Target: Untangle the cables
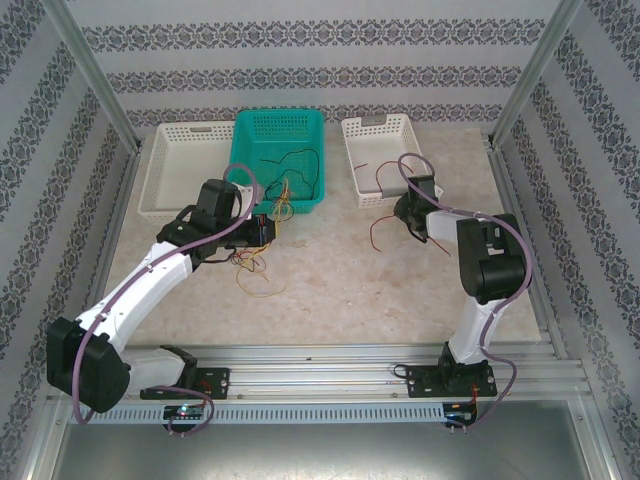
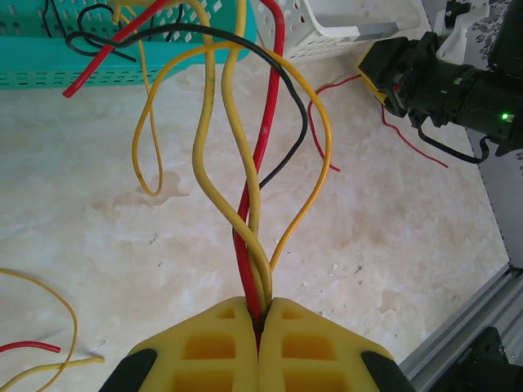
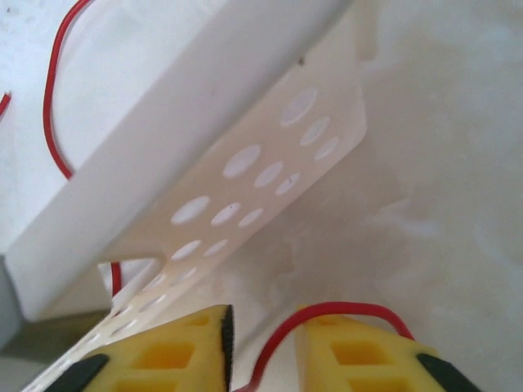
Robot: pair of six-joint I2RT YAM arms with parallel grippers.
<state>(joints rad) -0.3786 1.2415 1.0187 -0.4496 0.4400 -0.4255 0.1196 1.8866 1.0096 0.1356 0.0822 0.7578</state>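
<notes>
The left gripper [image 2: 261, 309] is pinching red, yellow and black cables [image 2: 252, 204] just before the teal basket [image 2: 49, 65]; right of that basket, the right gripper [image 3: 263, 327] is gaping narrowly around a red cable [image 3: 343, 308].

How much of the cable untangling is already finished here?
Done: one red cable lies apart from the tangle, by the right white basket. In hand: the right tool stands open around it; the left tool is shut on the tangled bundle. Left: its yellow, red and black cables cross each other, up into the teal basket.
</notes>
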